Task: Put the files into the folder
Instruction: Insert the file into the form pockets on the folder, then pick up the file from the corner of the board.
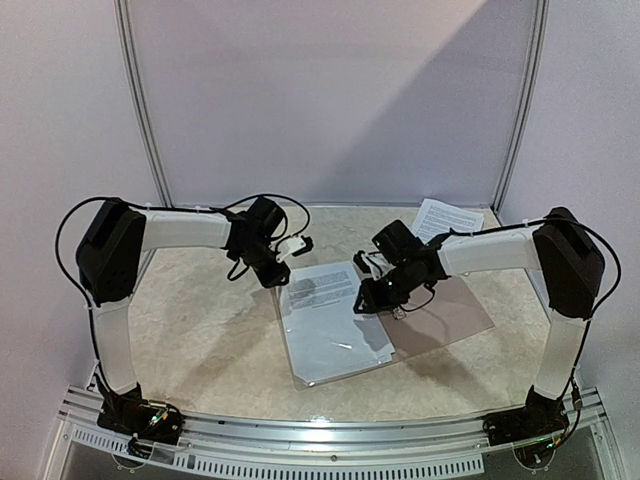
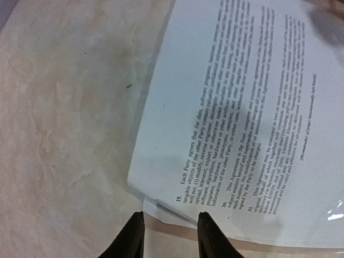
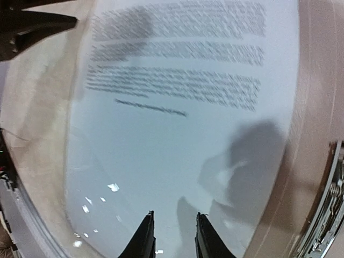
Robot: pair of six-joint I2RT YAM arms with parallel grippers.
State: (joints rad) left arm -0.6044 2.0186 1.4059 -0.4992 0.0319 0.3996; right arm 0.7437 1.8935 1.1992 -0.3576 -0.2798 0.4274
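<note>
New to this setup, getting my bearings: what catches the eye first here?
A thin tan-brown folder lies open on the beige table, a white printed sheet under its clear glossy plastic. The left gripper and right gripper hover over it, jaws apart, empty. A second white printed sheet lies at the far right corner.

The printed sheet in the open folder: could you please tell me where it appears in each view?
Top external: the printed sheet lies at centre, in the left half of the folder.
Left wrist: it fills the right side, beyond the left gripper.
Right wrist: it fills the middle, ahead of the right gripper.
Shared landmark: its block of black text, clear in both wrist views.
</note>
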